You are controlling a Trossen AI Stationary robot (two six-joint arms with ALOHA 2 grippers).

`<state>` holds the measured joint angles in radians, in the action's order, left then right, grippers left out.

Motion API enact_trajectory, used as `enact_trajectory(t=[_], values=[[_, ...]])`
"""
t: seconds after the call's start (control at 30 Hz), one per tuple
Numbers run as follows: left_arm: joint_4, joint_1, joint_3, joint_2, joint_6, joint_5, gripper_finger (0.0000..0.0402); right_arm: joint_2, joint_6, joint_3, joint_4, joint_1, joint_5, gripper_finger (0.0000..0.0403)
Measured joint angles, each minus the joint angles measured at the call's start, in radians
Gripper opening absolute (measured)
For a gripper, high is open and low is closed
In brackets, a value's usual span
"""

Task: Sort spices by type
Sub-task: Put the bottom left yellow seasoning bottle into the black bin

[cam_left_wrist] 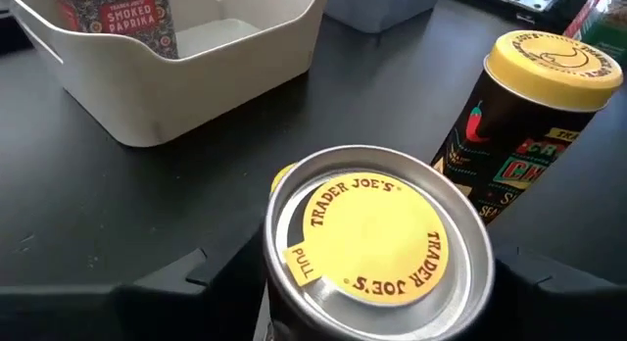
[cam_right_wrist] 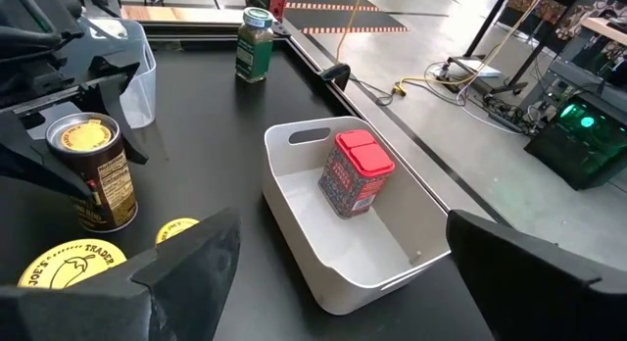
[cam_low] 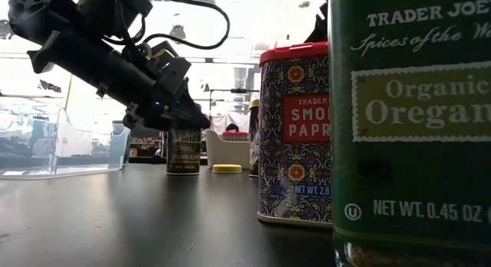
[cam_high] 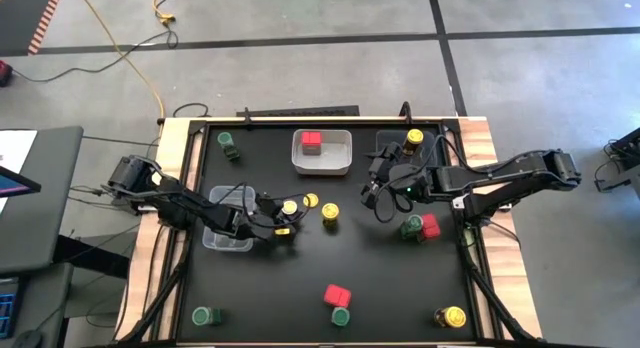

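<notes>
My left gripper [cam_high: 283, 216] is shut on a dark round jar [cam_left_wrist: 377, 253], whose top shows a yellow seal in a metal rim. A loose yellow lid [cam_low: 227, 169] lies flat on the table beside it. A yellow-lidded jar [cam_left_wrist: 554, 86] stands close by. My right gripper [cam_high: 378, 193] hangs open above the table, between the white tray [cam_right_wrist: 294, 199] and a green-lidded jar [cam_high: 411, 226] standing next to a red box [cam_high: 430, 226]. One red box [cam_right_wrist: 355, 172] stands in the white tray. My left gripper holds the jar's upper wall [cam_left_wrist: 284, 282] between its two fingers [cam_left_wrist: 186, 277], one on each side, slanting down from the table's left. The jar [cam_low: 184, 150] is upright, and its base looks to be on the table.
A clear tray [cam_high: 228, 228] lies under my left arm, and another at the far right holds a yellow-lidded jar [cam_high: 414, 138]. Green-lidded jars [cam_high: 226, 141] [cam_high: 205, 316] [cam_high: 341, 316], a red box [cam_high: 337, 295] and a yellow-lidded jar [cam_high: 452, 316] stand around the table's edges.
</notes>
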<state>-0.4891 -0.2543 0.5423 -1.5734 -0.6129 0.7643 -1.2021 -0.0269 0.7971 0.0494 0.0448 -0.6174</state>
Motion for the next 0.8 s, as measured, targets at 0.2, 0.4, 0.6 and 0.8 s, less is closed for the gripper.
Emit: enact_trajectory(t=[0.2, 0.4, 0.6, 0.8], values=[[-0.004, 0.000, 0.000, 0.010, 0.000, 0.000, 0.0254, 0.000, 0.000, 0.000, 0.000, 0.000, 0.000, 0.0389], [-0.004, -0.004, 0.000, 0.060, 0.033, 0.000, 0.0254, 0.000, 0.000, 0.000, 0.000, 0.000, 0.000, 0.0389], [0.008, -0.004, 0.000, 0.131, 0.043, 0.000, 0.0254, 0.000, 0.000, 0.000, 0.000, 0.000, 0.000, 0.0389], [0.009, -0.004, 0.000, 0.229, 0.172, -0.001, 0.0254, 0.000, 0.000, 0.000, 0.000, 0.000, 0.000, 0.0389]])
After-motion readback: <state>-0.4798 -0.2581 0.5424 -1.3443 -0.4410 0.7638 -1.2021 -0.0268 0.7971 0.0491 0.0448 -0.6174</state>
